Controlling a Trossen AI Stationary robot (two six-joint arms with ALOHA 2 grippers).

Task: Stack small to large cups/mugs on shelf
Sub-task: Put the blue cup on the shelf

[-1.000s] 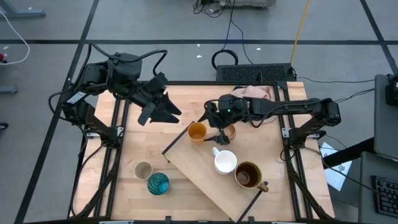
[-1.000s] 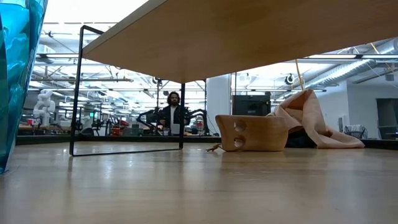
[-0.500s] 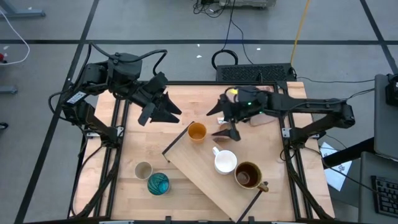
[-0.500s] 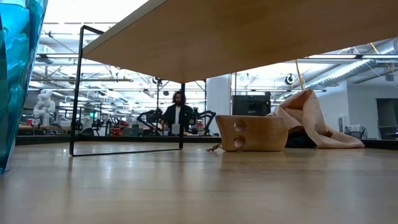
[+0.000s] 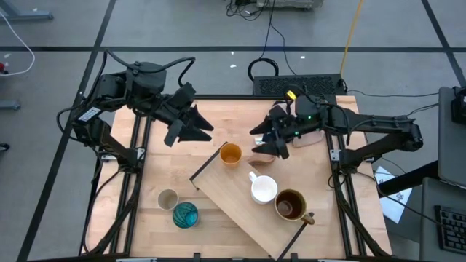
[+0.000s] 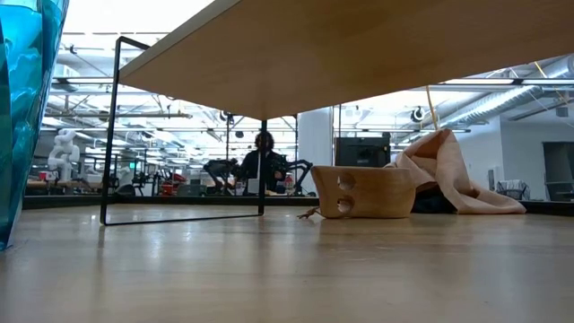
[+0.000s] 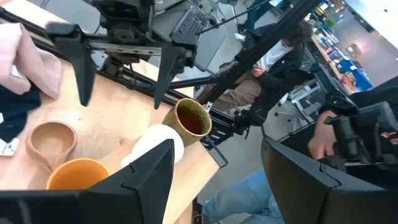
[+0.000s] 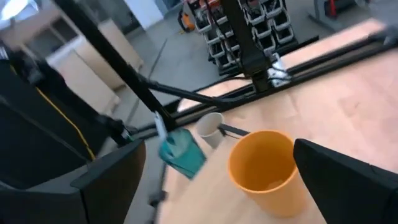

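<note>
Grey workshop floor, cables and shelving surround the wooden table (image 5: 156,175), and a seated person (image 6: 263,166) is seen far beyond it in the low view. On the table the shelf (image 5: 240,215) is laid diagonally. At the shelf's far end the orange cup (image 5: 231,153) is set, with the white handled mug (image 5: 263,189) and the dark brown handled mug (image 5: 290,204) further along the board toward its near end. The tan handled cup (image 5: 262,154) is found beside the orange cup, though from above it is largely hidden by the right arm; whether it rests on the shelf or just off its edge cannot be told. The beige-grey cup (image 5: 168,199) and the teal glazed cup (image 5: 185,214) are placed off the shelf, on the side toward the left arm.

The right gripper (image 5: 266,147) is held above the tan handled cup with its fingers spread and nothing between them. The left gripper (image 5: 191,129) is parked away from the shelf, beyond its far end, fingers also apart and empty.

The step in hand is judged to be the ordering of cups at the shelf's far end, with three or four vessels on the board and two not yet brought over. A further pick is called for next, probably the beige-grey or teal cup, which would be better reached by the left arm.

No brand, label or legible writing is seen on any cup or the shelf.
</note>
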